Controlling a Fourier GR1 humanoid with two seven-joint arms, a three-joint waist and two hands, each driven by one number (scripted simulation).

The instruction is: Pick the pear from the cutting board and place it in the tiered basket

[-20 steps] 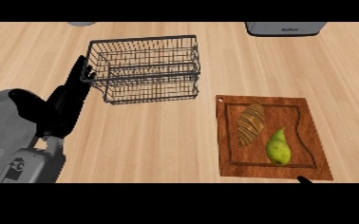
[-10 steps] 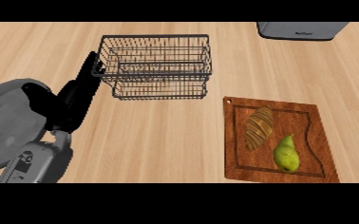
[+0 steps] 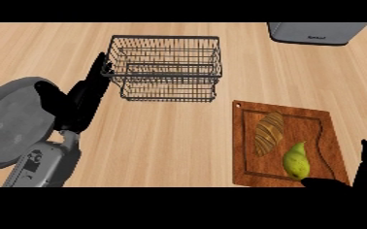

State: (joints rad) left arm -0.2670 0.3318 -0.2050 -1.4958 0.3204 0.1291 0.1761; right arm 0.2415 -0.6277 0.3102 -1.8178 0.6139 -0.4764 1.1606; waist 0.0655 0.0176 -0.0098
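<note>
The pear (image 3: 295, 159) is lying on the cutting board (image 3: 315, 121), just above the right hand (image 3: 326, 183), whose fingers I cannot make out. The left hand (image 3: 84, 97) is resting open, fingers straight, beside the tiered basket (image 3: 166, 73).

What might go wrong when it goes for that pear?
The croissant lies right beside the pear on the cutting board, so the right hand, now at the board's near edge, might nudge it. The pear is rounded and may roll away. The left hand rests close to the tiered basket and could crowd the drop-off.
</note>
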